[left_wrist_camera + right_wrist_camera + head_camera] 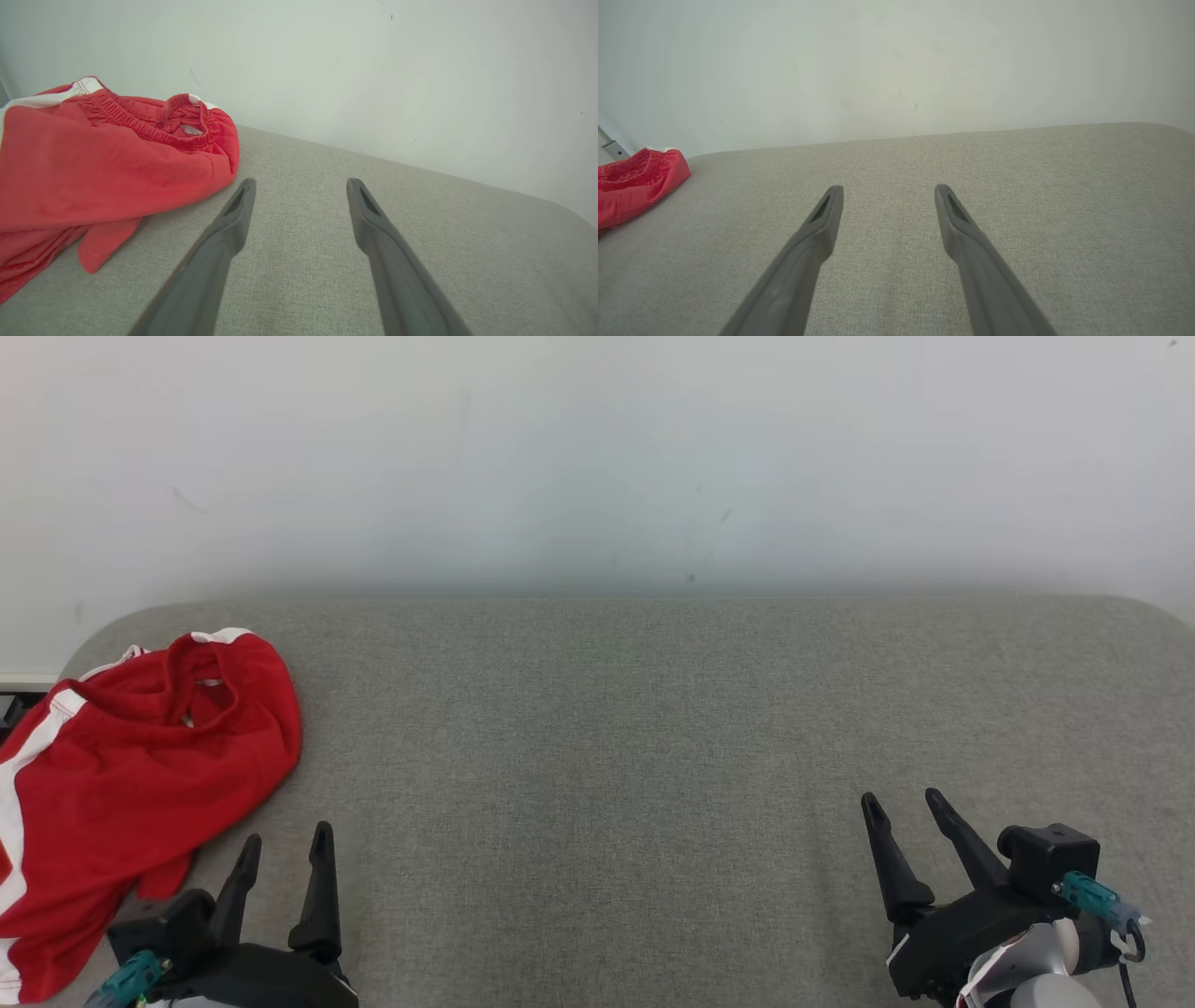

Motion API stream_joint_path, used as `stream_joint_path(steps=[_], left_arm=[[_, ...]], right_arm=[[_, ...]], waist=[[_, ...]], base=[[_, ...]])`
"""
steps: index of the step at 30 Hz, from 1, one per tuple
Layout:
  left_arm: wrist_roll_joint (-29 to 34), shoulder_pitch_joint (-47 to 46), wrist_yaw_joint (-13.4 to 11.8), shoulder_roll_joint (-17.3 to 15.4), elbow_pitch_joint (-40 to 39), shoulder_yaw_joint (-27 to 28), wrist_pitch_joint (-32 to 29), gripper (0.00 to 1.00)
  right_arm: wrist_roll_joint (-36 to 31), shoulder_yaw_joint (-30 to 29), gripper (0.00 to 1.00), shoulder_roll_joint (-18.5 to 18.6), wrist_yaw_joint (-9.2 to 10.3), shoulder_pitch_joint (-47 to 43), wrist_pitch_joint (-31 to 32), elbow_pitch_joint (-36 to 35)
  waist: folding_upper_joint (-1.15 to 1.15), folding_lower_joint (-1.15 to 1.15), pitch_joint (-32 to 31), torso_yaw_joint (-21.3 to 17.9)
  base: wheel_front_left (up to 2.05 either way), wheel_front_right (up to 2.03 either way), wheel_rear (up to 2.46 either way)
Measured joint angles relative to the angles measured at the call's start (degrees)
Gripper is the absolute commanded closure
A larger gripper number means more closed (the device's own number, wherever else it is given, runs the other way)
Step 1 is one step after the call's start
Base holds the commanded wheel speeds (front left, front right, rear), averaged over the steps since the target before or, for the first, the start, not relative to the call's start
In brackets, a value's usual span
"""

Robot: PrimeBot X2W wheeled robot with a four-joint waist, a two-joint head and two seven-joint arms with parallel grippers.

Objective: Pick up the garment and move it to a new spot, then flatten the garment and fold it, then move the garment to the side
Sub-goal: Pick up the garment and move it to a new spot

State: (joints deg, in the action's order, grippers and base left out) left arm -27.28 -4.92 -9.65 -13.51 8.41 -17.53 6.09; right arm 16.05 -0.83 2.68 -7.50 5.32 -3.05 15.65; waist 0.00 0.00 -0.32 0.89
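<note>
**Q:** As things stand at this moment, what is in view, biggest thing first?

**A:** A grey cloth-covered table (pixel 653 728) stands against a pale wall. At the table's left end lies the garment (pixel 140 775), red shorts with white side stripes, in a crumpled heap.

**Q:** And the grippers?

**A:** The left gripper (pixel 287 840) hovers over the table's near-left edge, just beside the heap, with its fingers spread and empty. The right gripper (pixel 904 798) hovers over the table's near-right edge, also spread and empty.

**Q:** Which step is this?

**A:** It looks like the first, with the pick-up not yet begun. The next move probably calls for the left gripper to reach toward the table's left end. It would pinch a bunched fold, perhaps the elastic waistband (pixel 140 126), and lift.
</note>
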Motion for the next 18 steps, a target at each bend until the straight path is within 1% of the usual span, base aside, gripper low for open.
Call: stream_joint_path(steps=[8,18], left_arm=[[-0.4,0.0,0.1,-0.1,0.1,-0.4,-0.1,0.00],[-0.6,0.8,-0.4,-0.9,-0.1,-0.4,-0.5,0.00]], right_arm=[[0.0,-0.2,0.00,0.0,0.00,-0.4,-0.1,-0.2],[0.5,0.9,0.00,0.1,0.00,-1.6,0.1,-0.6]], waist=[[0.00,0.00,-0.2,2.4],[0.00,0.00,-0.9,8.6]], base=[[0.00,0.00,0.00],[0.00,0.00,0.00]])
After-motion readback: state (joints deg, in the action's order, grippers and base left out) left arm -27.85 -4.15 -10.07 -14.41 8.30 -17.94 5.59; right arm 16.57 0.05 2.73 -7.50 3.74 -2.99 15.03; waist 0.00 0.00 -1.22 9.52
